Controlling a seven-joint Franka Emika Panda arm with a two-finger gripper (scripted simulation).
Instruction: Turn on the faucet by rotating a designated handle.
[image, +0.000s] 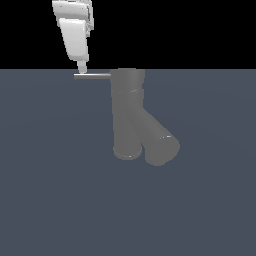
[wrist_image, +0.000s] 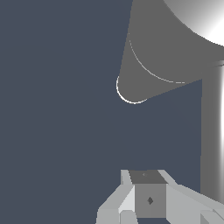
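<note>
**A:** Where do you stand with the faucet (image: 131, 117)?

**B:** It rises from the grey worktop (image: 50, 190) near the middle of the exterior view: an upright column with the thick spout (image: 159, 141) slanting off toward that view's right. The handle (image: 92, 76) is the thin pale rod sticking out sideways from the column's top section, toward the view's left.

**A:** And your tool?

**B:** My tool (image: 82, 68) hangs just above the outer end of that rod, coming down from the top of the exterior view. Its tip looks to be at or almost on the rod, but I can't say for certain that it touches.

**A:** Spread or pressed together?

**B:** In the wrist view the fingers (wrist_image: 148, 199) appear drawn close, with no gap I can make out, and nothing is pinched between them. In the exterior view they read as one narrow tip. I'd call them pressed together.

**A:** So how much is done?

**B:** As I judge it, the approach is about finished and the turning itself is all still ahead. The rod lies level and straight out from the column, with no sign of rotation that I can read.

**A:** What's left?

**B:** Settle against the rod near its free end, then push it sideways around the column's axis until the faucet counts as on.
</note>
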